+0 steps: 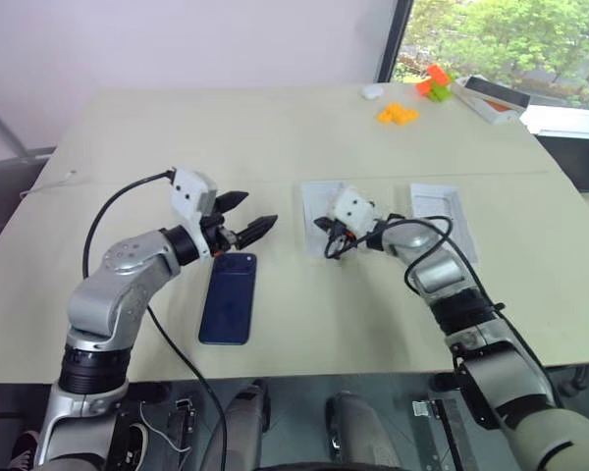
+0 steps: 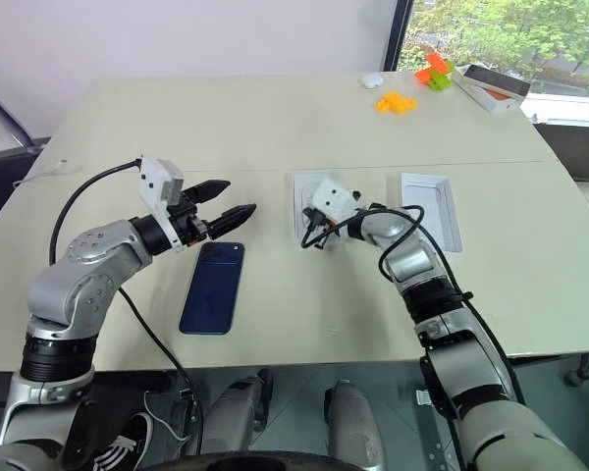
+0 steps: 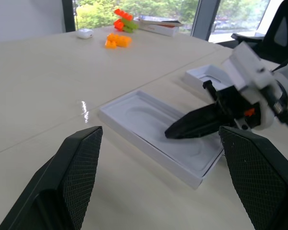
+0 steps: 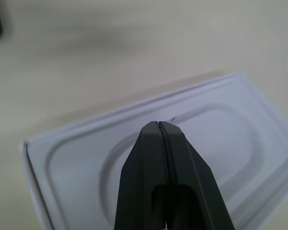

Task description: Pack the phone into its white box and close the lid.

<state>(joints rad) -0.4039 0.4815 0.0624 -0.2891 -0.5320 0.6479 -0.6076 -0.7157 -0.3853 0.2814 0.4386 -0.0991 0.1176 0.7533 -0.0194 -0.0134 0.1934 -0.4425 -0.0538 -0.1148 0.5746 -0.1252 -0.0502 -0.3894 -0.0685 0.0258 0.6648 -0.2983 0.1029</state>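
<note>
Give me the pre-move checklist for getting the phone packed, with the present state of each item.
1. Phone free to pick: ok. It lies flat on the table, back up, with nothing on it.
2. Left gripper ready: ok. It is open, above the phone's far end and not touching it.
3. Right gripper ready: not ok. It is shut, with its tips over the white piece with an oval hollow.
4. Is that piece a loose insert or the box floor: cannot tell.
5. Second white tray: ok. It is empty and lies apart on the robot's right.
</note>
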